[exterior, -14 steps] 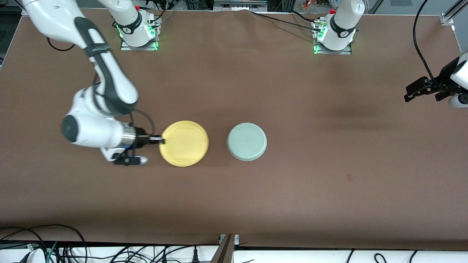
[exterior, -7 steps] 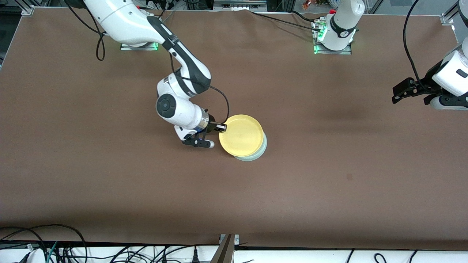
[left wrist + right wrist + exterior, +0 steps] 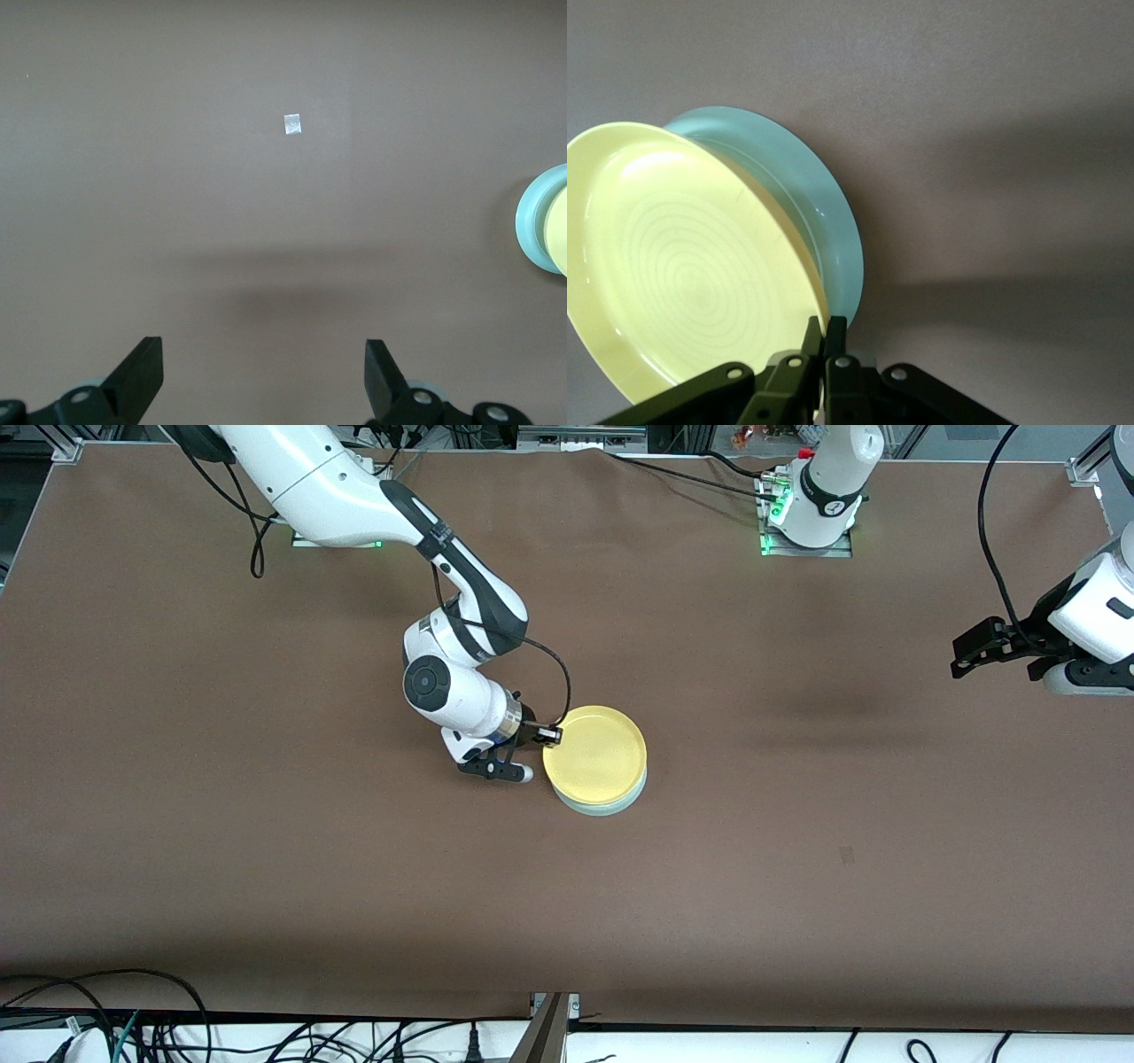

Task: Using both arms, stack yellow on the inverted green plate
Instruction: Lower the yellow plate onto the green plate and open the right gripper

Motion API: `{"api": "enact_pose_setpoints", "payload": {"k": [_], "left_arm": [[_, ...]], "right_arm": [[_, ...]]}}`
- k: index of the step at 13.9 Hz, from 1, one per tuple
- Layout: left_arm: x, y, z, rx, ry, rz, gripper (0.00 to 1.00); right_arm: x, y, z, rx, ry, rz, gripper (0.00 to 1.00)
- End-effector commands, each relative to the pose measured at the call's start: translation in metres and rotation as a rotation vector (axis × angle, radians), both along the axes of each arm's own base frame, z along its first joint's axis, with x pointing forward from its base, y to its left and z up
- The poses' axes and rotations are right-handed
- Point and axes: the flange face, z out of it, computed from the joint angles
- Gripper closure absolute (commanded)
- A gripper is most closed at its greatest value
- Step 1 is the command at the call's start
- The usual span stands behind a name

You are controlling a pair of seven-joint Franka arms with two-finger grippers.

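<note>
The yellow plate [image 3: 595, 755] lies over the pale green plate [image 3: 607, 804] near the table's middle; only the green plate's rim shows under it. My right gripper [image 3: 551, 736] is shut on the yellow plate's rim at the side toward the right arm's end. In the right wrist view the yellow plate [image 3: 682, 266] is pinched between the fingers [image 3: 825, 333], with the green plate [image 3: 824, 221] just under it. My left gripper [image 3: 974, 651] is open and empty, up over the table's edge at the left arm's end. The left wrist view [image 3: 263, 372] shows both plates [image 3: 547, 221] at the frame's edge.
A small pale mark [image 3: 292, 125] lies on the brown table cover [image 3: 797, 850]. Cables [image 3: 133, 1027] hang along the table's edge nearest the front camera. The arm bases [image 3: 811, 514] stand at the farthest edge.
My right gripper carried the yellow plate from beside the green plate to over it, and it now sits lower and more centred on it. The left arm barely shifted.
</note>
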Motion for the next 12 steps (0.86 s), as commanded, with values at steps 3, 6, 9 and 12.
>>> {"api": "enact_pose_setpoints", "payload": {"k": [3,6,9,12], "left_arm": [[0.003,-0.003,0.006,-0.007,0.005,0.002,0.0],[0.003,-0.007,0.007,-0.007,0.003,-0.004,0.0],[0.002,-0.011,0.006,-0.007,0.014,-0.01,0.0],[0.002,-0.013,0.008,-0.007,0.009,-0.015,0.0]], "right_arm": [[-0.005,0.009,-0.014,-0.023,-0.021,0.008,1.0],[-0.005,0.008,-0.018,-0.032,-0.022,0.008,0.1],[0.009,-0.003,-0.002,-0.056,-0.067,0.029,0.0],[0.066,-0.068,0.07,-0.1,-0.03,0.016,0.0]]}}
